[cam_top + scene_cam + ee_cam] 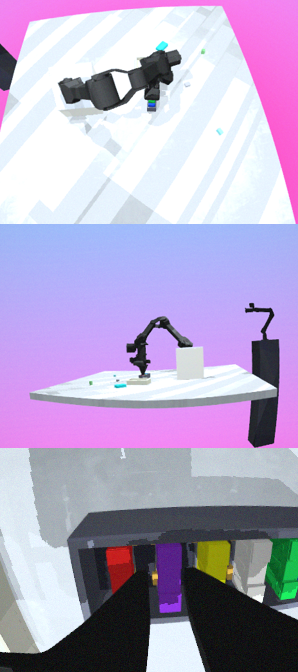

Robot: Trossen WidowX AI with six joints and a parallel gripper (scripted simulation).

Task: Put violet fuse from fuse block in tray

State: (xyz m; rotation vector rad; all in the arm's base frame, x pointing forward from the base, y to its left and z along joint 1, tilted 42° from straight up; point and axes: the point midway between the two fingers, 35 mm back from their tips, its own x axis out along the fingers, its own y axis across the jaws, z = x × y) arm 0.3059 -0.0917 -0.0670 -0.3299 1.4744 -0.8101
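Gripper (166, 585) lined up over the violet fuse (169, 576)

The fingers stand a little apart, one on each side (probably not squeezing yet), so the red fuse (120, 565) and yellow fuse (213, 559) stay untouched; the violet fuse sits in the fuse block (127, 526).

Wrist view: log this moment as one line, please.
phase: aligning on fuse | gripper: partly open, empty, straddling violet fuse | fuse: seated in fuse block | red fuse, yellow fuse: untouched

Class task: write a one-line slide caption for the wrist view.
Jaws straddle the violet fuse seated in the fuse block.
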